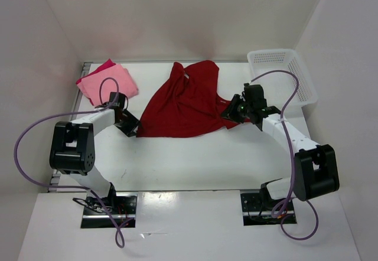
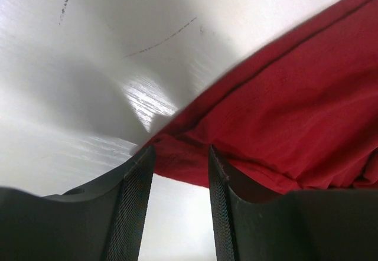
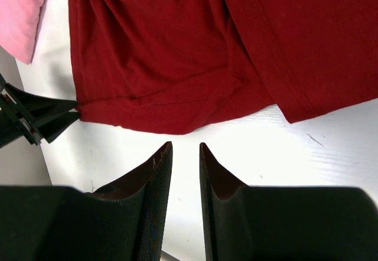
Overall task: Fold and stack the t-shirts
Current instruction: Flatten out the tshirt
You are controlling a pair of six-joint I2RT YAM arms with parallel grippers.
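Observation:
The large dark red t-shirt (image 1: 186,104) lies rumpled and spread across the middle of the table. The light salmon pink t-shirt (image 1: 111,82) lies folded at the back left on top of the crimson-pink t-shirt (image 1: 105,66), which shows only as an edge. My left gripper (image 1: 131,125) is open at the red shirt's near left corner; in the left wrist view its tips (image 2: 180,150) just reach the shirt's hem (image 2: 277,113), with nothing gripped. My right gripper (image 1: 231,112) is open and empty at the shirt's right side, its tips (image 3: 184,146) just short of the hem (image 3: 177,54).
A white lattice basket (image 1: 283,75) stands at the back right, close behind the right arm. White walls enclose the table at the back and sides. In the right wrist view the left gripper (image 3: 35,116) and a bit of the salmon shirt (image 3: 18,19) show at the left.

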